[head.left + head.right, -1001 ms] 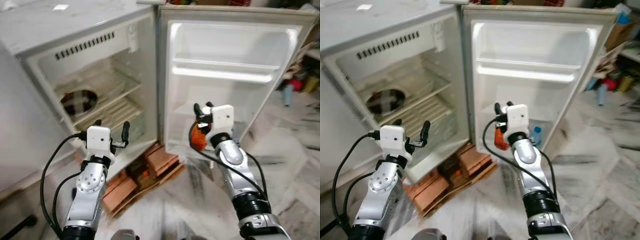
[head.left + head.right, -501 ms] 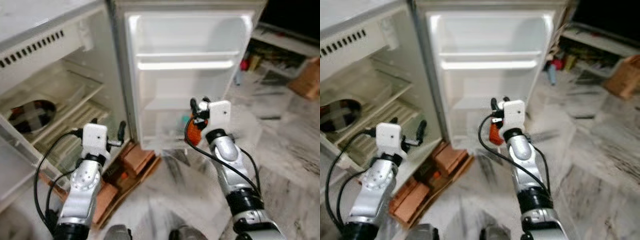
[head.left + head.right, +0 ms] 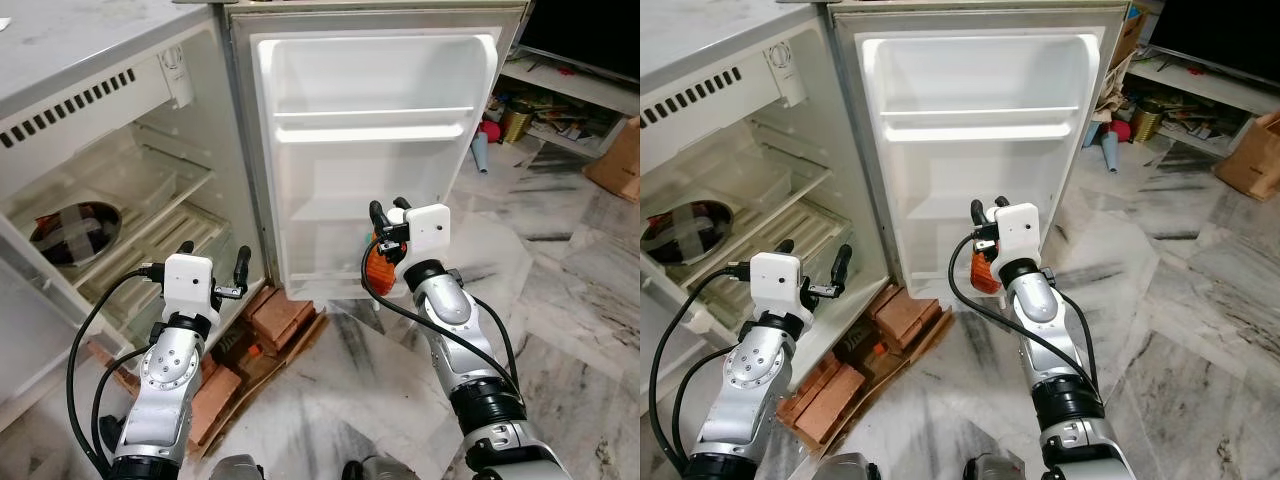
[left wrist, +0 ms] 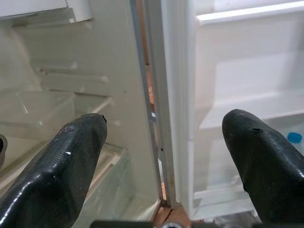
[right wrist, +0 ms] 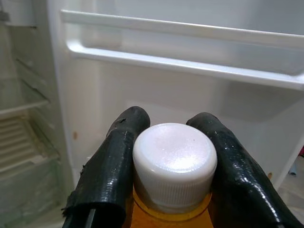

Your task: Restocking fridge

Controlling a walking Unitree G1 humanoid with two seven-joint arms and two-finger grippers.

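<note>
My one orange bottle point(image 5: 171, 190) sits clamped between the two black fingers point(image 5: 109, 175) of the right gripper point(image 3: 385, 215), its white cap point(image 5: 174, 159) wedged snug between them, held up in front of the lower half of the open fridge door point(image 3: 375, 150). Compared with a second ago, the view has swung right, and the bottle is still in my grip, not shelved. My left gripper point(image 3: 212, 262) hangs with fingers spread apart, holding nothing, by the fridge point(image 3: 100, 190) body. One metal bowl point(image 3: 72, 220) rests on an inner shelf; a stack of bricks point(image 3: 285, 320) props the fridge underneath.
</note>
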